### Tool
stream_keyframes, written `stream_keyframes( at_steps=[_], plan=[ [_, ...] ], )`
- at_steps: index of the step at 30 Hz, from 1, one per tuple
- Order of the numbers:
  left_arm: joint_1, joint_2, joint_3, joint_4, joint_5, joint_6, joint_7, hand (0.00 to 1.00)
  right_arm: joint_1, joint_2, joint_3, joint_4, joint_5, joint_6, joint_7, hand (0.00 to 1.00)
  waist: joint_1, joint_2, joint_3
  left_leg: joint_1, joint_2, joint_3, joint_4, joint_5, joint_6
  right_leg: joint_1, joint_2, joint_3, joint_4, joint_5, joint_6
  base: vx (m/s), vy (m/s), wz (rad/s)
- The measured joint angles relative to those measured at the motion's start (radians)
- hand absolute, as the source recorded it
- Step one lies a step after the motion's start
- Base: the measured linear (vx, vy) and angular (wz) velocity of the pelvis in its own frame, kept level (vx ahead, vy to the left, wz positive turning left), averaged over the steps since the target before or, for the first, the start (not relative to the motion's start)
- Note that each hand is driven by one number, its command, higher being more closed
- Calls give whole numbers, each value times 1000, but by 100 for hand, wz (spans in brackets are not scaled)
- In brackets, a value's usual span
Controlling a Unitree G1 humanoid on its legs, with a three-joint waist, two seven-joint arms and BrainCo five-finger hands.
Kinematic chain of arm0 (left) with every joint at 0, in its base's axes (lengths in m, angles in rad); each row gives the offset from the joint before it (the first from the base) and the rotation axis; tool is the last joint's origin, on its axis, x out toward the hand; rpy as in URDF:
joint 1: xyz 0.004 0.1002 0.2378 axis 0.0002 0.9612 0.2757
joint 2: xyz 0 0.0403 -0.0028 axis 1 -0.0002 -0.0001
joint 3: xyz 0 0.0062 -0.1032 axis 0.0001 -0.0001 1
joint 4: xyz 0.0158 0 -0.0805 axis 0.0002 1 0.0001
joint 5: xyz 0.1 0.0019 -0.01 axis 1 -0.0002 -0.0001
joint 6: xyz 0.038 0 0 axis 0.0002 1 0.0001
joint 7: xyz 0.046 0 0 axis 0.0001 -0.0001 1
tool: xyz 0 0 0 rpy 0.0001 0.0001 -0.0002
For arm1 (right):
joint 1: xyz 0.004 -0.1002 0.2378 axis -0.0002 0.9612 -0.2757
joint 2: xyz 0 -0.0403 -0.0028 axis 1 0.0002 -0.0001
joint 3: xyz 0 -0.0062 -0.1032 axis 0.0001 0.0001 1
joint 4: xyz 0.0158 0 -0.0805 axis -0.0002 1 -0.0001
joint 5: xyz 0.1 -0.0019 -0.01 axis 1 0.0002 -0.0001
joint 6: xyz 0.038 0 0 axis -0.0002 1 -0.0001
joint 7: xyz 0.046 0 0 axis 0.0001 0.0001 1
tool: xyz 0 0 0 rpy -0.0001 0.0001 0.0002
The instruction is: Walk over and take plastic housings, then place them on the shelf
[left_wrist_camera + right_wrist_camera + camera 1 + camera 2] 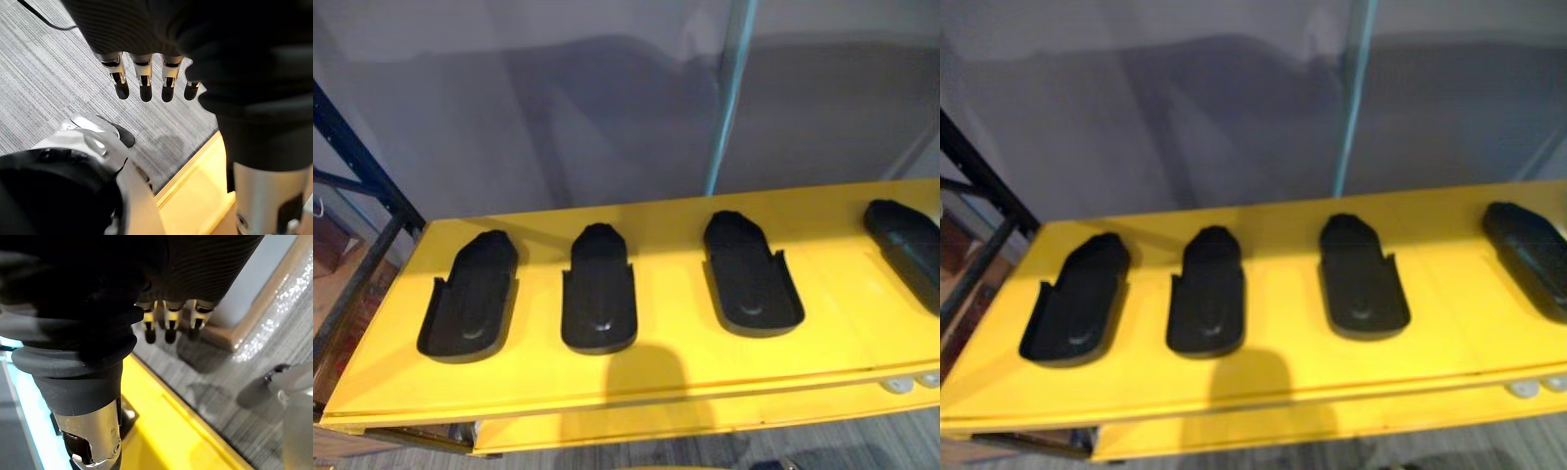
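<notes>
4 housings [599,289] in row on yellow shelf [666,367], bare strip at front edge; L hand [143,73], R hand [169,320]: fingers slack, empty

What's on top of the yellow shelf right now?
Four black housings in a row: left housing, second housing, third housing, and a fourth housing partly cut off. The shelf beneath each is covered, so anything under them can't be seen.

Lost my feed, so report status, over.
Left hand open, empty, above floor. Right hand likewise. Four black housings in a row on yellow shelf. Nothing blocking them.
</notes>
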State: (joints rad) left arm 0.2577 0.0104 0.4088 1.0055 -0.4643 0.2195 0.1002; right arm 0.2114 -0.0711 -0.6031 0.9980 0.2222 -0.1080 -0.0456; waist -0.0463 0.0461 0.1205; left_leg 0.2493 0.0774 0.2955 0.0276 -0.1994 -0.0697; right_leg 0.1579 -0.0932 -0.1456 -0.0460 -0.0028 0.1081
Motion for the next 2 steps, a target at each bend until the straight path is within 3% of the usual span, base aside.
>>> stream_keyframes(
  at_steps=[2],
  plan=[
    [-4, 11, 0, 0, -1, -1, 0, 0, -2, 0, 15, 0, 0, 0, 0, 0, 2, -3, 4, 11, 0, 16, -2, -2, -3, 1, 3, 12, 0, 1, -1, -13, -24, -16]
  ],
)
